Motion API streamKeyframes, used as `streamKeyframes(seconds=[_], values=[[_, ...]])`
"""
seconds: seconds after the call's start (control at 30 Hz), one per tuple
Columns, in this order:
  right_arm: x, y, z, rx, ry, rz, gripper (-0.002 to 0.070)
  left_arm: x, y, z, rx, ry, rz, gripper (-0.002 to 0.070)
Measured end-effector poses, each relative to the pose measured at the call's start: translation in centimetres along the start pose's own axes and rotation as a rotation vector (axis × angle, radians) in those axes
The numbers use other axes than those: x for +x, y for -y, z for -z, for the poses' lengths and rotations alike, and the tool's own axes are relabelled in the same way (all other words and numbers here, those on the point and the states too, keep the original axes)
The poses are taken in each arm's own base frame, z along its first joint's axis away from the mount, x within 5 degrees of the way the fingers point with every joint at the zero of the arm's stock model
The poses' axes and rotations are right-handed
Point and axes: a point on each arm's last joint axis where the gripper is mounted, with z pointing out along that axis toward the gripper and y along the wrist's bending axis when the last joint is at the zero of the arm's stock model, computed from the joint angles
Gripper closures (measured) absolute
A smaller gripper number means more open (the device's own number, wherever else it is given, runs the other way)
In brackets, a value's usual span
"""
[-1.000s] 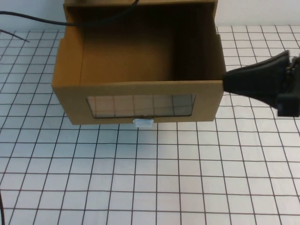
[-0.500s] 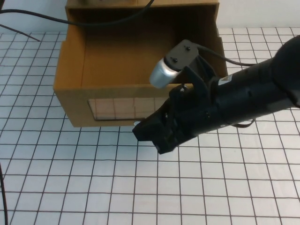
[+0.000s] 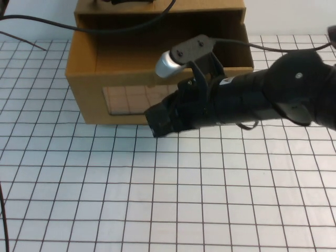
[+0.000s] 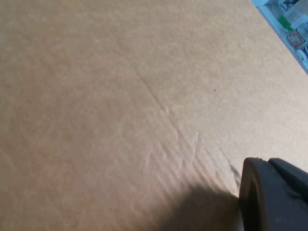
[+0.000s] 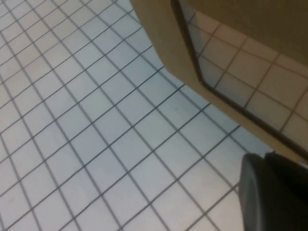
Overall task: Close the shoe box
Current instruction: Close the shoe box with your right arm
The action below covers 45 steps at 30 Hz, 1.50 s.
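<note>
The brown cardboard shoe box stands at the back of the table, its drawer partly pulled out of the sleeve. Its clear window faces me. The white handle is hidden behind my right arm. My right gripper is shut and empty, its tip against the drawer's front just below the window. The right wrist view shows the box front and window close by the gripper. My left gripper sits close against plain cardboard; in the high view it barely shows at the box's top edge.
The table is white with a black grid. Black cables run from the back left over the box. My right arm reaches across in front of the box's right half.
My right arm swung in from the right to the box's front. The drawer front has moved back toward the sleeve.
</note>
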Motion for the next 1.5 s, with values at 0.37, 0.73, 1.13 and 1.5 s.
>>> streamKeyframes(seconds=[0.37, 0.73, 1.13, 1.5], values=[[-3.4, 2.6, -4.2, 0.067, 0.114, 0.011, 0.0689, 0.0, 0.0, 0.0, -0.001, 0.002, 0.0, 0.068], [-5.4, 6.9, -5.7, 0.138, 0.187, -0.01, 0.0689, 0.0, 0.0, 0.0, -0.001, 0.003, 0.0, 0.068], [-6.0, 8.1, -5.7, 0.206, 0.264, -0.014, 0.069, 0.0, 0.0, 0.0, -0.001, 0.003, 0.0, 0.068], [-5.8, 8.4, -5.4, 0.171, 0.231, 0.048, 0.0689, -0.1, 0.0, 0.2, 0.005, 0.01, -0.011, 0.068]])
